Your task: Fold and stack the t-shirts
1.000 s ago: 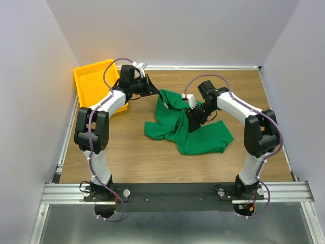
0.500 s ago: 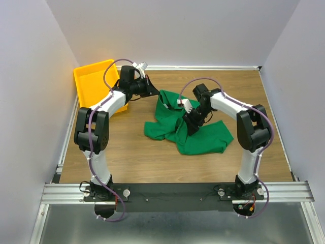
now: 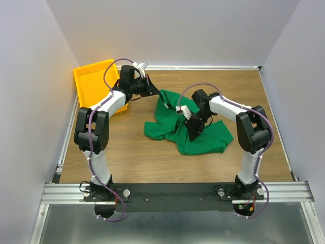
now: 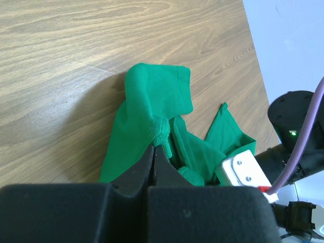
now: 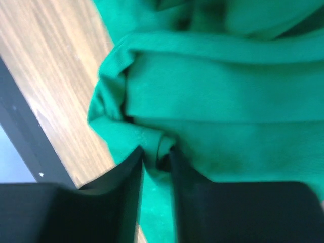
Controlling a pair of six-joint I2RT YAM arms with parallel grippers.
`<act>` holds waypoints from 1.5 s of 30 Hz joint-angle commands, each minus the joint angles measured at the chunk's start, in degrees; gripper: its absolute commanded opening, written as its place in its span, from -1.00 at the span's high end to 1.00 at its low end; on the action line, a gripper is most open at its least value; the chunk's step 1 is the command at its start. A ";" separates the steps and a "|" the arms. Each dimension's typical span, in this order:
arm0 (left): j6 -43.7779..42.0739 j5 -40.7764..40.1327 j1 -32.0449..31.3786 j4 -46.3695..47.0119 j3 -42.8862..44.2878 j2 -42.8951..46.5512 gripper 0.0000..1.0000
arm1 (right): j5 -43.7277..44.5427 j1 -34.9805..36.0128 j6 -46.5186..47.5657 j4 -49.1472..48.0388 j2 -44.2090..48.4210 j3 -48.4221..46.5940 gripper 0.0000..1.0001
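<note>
The right pincer [image 3: 194,134] has drawn nearer across the t-shirt [image 3: 213,140], its arm folding tighter.

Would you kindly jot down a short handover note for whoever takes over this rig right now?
Left end effector: shut on a bunched edge of the green t-shirt, at its far side.
Right end effector: still closing on a fold near the shirt's middle.
T-shirt: crumpled on the wooden table, to the right of the yellow tray.
Done: left grip taken, no fold made yet.
Left to do: spread it flat, fold it, stack it.
</note>
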State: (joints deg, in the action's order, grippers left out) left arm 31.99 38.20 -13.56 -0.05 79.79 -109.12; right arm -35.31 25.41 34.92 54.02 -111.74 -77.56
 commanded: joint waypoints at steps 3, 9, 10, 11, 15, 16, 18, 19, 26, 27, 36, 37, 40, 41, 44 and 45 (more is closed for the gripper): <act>-0.26 1.79 0.64 1.20 -0.60 2.68 1.00 | 0.32 0.34 0.86 3.02 9.33 1.71 0.92; 0.18 1.97 1.52 1.11 -0.34 5.05 1.00 | 5.77 -0.80 9.58 8.88 24.95 5.13 0.99; 0.18 2.06 1.61 1.11 -0.51 5.23 1.00 | 5.34 -0.71 13.56 15.17 26.47 5.83 0.99; 0.18 2.32 1.70 1.11 -0.69 5.50 1.00 | 4.99 -0.80 17.43 18.72 27.79 7.32 0.99; 0.18 3.11 1.70 1.20 -1.91 6.37 1.00 | 5.68 1.30 24.50 25.61 34.29 14.88 0.83; 0.18 3.29 1.70 1.37 -2.35 6.46 1.00 | 5.78 2.27 25.98 25.52 36.40 17.07 0.56; 0.09 3.38 1.70 1.55 -3.32 6.46 1.00 | 6.83 5.78 26.78 25.61 40.35 19.63 -0.46; 0.01 3.46 1.70 1.55 -3.58 6.46 1.00 | 6.83 6.49 26.87 25.61 40.55 19.55 -0.53; -0.08 3.38 1.70 1.64 -4.99 7.61 1.00 | 4.12 -1.13 19.86 19.92 33.09 10.51 -0.55; -0.08 3.29 1.70 1.72 -4.99 7.78 1.00 | 4.46 -2.54 11.40 16.94 29.78 10.24 -0.51; 0.18 3.82 1.70 2.34 -5.35 8.22 1.00 | 5.33 -2.12 -1.95 6.02 17.53 13.04 -0.10; 0.09 3.82 1.70 2.43 -5.43 8.22 1.00 | 6.12 -1.60 -3.35 5.40 17.26 13.31 -0.11; 0.18 4.08 1.70 2.51 -5.43 8.05 1.00 | 8.15 -0.71 -5.72 3.20 15.16 14.28 -0.12; 0.35 4.17 1.70 2.60 -5.35 7.96 1.00 | 9.28 -0.62 -6.17 2.24 13.93 14.45 -0.12; 0.27 4.17 1.70 2.69 -5.08 7.87 1.00 | 11.39 -0.54 -7.32 0.74 13.13 15.33 -0.12; 0.27 4.26 1.70 2.69 -5.08 7.78 1.00 | 11.93 -0.54 -7.58 0.39 12.96 15.59 -0.12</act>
State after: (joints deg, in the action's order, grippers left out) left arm 32.05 40.40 -12.32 1.23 75.16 -103.39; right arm -27.42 24.75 30.94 58.15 -97.17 -63.42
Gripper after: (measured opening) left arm 0.007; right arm 0.558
